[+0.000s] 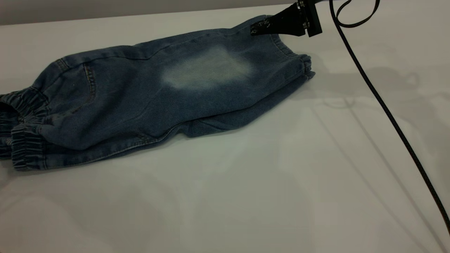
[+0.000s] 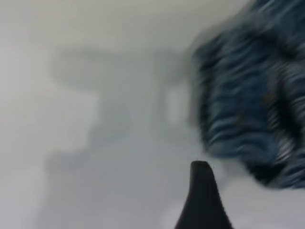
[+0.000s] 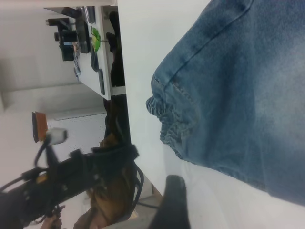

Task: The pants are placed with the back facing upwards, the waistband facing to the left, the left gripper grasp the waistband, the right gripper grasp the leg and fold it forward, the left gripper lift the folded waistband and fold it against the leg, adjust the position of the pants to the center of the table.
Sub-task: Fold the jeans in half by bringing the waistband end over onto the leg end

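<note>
- Black, wedge-shaped, our right end effector hangs near the far right corner of the desk, its tip just over the far edge of the leg; we cannot tell whether its fingers are parted or closed, nor whether it touches the cloth.
- Our left end effector shows only one dark fingertip in its own wrist view, above bare desk just beside the gathered waistband; we cannot tell its state either.
- Denim pants lie folded lengthwise along the far left part of the desk, one leg on top of the other, the whitish fade facing up.
- Ruched waistband sits at the left edge, gathered hem towards the right.
- A black cable trails across the right side.
</note>
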Available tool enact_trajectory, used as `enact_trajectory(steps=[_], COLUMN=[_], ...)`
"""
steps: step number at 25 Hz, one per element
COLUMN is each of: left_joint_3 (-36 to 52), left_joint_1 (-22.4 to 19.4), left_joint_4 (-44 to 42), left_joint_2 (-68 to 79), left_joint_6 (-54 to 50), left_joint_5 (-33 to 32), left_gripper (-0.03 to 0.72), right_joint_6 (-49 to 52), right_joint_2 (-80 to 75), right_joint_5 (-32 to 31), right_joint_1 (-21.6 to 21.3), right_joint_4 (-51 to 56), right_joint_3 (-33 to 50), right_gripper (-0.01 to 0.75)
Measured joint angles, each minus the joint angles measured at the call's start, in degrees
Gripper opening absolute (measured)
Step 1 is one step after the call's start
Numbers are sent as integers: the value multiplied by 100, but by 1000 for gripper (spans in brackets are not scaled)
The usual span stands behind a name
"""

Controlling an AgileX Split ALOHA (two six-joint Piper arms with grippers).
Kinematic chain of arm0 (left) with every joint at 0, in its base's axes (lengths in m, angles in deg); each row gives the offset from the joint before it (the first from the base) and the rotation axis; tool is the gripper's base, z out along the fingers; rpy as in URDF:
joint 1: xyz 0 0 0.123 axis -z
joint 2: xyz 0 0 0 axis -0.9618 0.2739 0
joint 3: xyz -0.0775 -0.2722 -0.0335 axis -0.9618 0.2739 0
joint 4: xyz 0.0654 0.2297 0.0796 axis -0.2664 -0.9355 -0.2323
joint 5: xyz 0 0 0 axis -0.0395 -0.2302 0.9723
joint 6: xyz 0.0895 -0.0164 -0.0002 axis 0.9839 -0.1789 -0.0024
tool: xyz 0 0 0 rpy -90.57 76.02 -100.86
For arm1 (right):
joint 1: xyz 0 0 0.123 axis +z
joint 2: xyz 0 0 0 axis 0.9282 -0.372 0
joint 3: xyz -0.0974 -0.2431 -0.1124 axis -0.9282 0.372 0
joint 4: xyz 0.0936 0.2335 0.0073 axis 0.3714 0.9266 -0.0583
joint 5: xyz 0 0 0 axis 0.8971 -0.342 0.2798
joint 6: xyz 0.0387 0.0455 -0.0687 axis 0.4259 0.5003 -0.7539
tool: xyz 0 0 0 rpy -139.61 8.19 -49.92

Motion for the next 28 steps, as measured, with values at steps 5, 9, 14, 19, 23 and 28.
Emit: enact_trajectory(steps=[5, 9, 14, 19, 23, 28], left_joint_3=[-411, -527, -522, -522, -516, -516], left_joint_1=[-79, -69, -62, -62, -62, -62], left_joint_4=[-5, -83, -78, 6, 526, 1368], left_joint_2=[565, 921, 956, 956, 956, 956], left_joint_6=[54, 95, 222, 222, 246, 759], left_joint_5=[-147, -52, 59, 52, -93, -78], left_gripper=[455, 455, 498, 640, 666, 638], right_joint_6=[-20, -20, -24, -140, -140, -152], right_joint_2=[0, 0, 0, -4, -4, -4], right_joint_5=[-5, -5, -5, -5, -5, -5], right_joint_1=[0, 0, 0, 0, 0, 0], right_joint_4=[-102, -172, -172, -172, -172, -167], right_joint_3=[0, 0, 0, 0, 0, 0], right_gripper=[572, 572, 572, 572, 572, 572])
